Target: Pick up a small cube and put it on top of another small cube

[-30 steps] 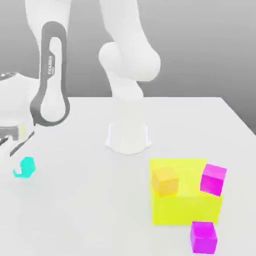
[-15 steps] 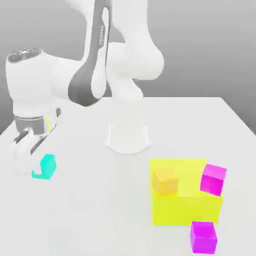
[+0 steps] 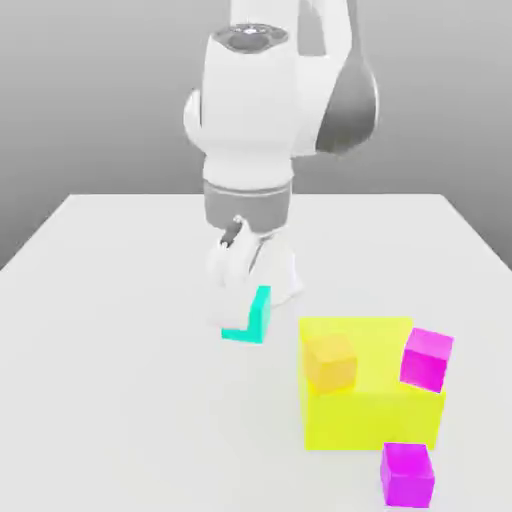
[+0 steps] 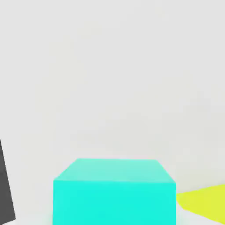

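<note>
So my claw [image 3: 243,268] is clamped on the cyan cube [image 3: 250,318], carrying it above the table near the yellow block [image 3: 370,410]. I'd stay high, center over the orange cube [image 3: 331,361], then lower slowly.

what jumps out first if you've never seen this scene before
The big white robot arm dominates the middle of the exterior view, holding a small plain cyan cube in its gripper above the white table. Toward the exterior view's lower right sits a bright yellow block with a small orange cube and a magenta cube on top; a second magenta cube lies in front.
</note>
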Controlling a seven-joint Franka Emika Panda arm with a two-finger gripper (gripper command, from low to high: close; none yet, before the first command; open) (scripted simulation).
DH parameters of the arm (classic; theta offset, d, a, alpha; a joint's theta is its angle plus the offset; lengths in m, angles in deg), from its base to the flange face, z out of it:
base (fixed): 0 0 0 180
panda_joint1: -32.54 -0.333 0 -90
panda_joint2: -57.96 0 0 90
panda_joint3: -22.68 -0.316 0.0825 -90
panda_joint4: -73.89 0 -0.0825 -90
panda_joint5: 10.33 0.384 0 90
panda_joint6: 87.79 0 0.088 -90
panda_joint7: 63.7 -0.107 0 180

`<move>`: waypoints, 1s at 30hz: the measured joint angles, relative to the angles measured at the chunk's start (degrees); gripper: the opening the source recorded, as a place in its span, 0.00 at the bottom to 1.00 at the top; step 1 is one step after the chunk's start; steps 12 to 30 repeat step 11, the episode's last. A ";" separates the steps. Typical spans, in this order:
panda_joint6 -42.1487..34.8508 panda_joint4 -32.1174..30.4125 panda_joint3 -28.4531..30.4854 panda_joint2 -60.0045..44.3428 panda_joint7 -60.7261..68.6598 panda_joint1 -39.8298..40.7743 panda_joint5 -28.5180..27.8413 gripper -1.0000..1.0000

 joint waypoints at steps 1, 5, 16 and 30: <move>-0.88 0.10 -1.05 0.94 -1.45 -1.32 1.11 0.00; 1.78 -0.85 -4.05 -0.58 -5.23 -3.42 2.50 0.00; 8.44 -2.56 -5.21 -5.63 -6.62 -3.02 1.33 1.00; 8.44 -2.56 -5.21 -5.63 -6.62 -3.02 1.33 1.00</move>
